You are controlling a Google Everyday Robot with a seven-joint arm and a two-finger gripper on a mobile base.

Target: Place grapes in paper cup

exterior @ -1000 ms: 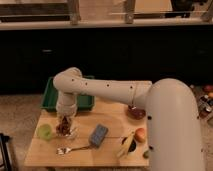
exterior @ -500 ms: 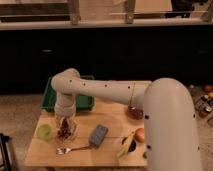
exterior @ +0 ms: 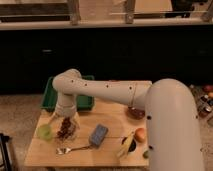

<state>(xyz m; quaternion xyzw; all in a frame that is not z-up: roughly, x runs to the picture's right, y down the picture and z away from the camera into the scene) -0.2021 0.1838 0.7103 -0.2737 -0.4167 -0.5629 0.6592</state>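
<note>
at the left end of the wooden table (exterior: 112, 117), the gripper (exterior: 65, 121) hangs as it did 0.5 s ago, now fully open over the grapes (exterior: 64, 129) just above the paper cup (exterior: 70, 132), beside the lime-green object (exterior: 44, 131) and spoon (exterior: 70, 149).
</note>
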